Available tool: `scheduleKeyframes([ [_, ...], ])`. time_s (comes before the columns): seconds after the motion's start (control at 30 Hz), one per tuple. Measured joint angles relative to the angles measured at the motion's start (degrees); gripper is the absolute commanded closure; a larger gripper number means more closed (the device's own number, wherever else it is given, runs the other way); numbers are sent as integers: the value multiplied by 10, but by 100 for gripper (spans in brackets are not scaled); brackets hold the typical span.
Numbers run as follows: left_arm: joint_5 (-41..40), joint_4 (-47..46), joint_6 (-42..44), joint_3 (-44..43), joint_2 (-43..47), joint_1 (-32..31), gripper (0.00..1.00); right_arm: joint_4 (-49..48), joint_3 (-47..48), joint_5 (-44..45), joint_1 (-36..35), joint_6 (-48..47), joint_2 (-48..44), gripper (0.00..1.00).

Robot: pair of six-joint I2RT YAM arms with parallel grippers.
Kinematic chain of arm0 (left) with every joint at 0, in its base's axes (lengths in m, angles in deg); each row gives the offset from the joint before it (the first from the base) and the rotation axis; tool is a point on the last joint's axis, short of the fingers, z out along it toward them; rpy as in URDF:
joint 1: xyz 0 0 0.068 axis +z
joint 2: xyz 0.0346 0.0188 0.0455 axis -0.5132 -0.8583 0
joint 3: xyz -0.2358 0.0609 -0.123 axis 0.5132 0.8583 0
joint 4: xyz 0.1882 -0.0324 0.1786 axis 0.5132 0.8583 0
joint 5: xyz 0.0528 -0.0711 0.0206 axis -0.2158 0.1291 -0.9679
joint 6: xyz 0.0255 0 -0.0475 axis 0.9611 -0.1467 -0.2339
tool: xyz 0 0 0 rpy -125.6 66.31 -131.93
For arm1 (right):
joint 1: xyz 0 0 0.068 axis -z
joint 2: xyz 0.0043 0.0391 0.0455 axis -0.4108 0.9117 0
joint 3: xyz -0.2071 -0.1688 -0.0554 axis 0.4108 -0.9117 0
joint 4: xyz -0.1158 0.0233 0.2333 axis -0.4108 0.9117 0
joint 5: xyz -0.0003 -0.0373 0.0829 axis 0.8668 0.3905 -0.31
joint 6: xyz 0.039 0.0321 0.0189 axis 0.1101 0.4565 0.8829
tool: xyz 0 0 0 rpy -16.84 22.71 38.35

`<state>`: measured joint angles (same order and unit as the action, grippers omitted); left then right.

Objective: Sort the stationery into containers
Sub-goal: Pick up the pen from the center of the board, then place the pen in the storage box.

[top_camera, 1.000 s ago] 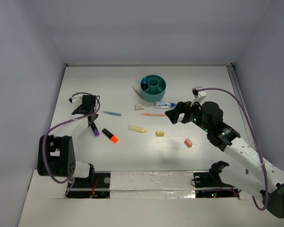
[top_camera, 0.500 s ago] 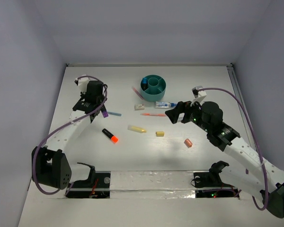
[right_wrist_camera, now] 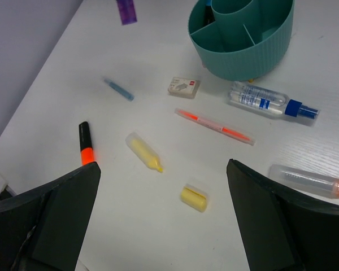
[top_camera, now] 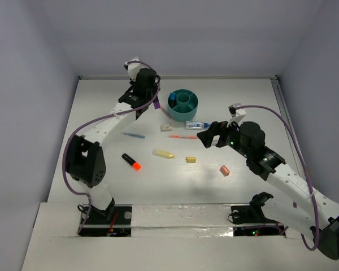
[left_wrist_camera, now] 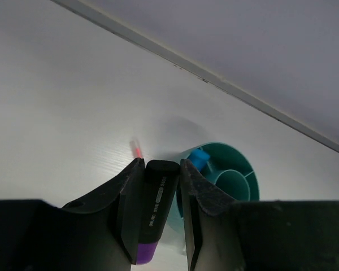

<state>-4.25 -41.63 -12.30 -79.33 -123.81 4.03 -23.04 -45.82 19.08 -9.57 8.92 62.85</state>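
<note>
Your left claw (left_wrist_camera: 161, 167) grips a black plastic marker with a purple cap (left_wrist_camera: 156, 210), held just left of the round teal plastic organizer (top_camera: 183, 109) near the desk's (top_camera: 101, 175) far edge. A second ago it carried that marker over the left side. Your right claw (top_camera: 203, 137) gapes wide and empty right of centre, unmoved.

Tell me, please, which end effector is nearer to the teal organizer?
Left. The left end effector, gripping a purple-capped marker, sits just beside the teal organizer on its left; the right end effector hangs open farther off, in front of it and to the right.
</note>
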Motion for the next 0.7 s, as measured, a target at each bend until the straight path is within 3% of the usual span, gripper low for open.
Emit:
scheduleKeyframes([
  [0.27, -9, -33, 23, -127, -145, -29, 100, -15, -14, 0, 0, 0, -1, 0],
  [0.7, -49, -97, 78, -184, -220, -59, 100, -31, -18, 0, 0, 0, -1, 0],
])
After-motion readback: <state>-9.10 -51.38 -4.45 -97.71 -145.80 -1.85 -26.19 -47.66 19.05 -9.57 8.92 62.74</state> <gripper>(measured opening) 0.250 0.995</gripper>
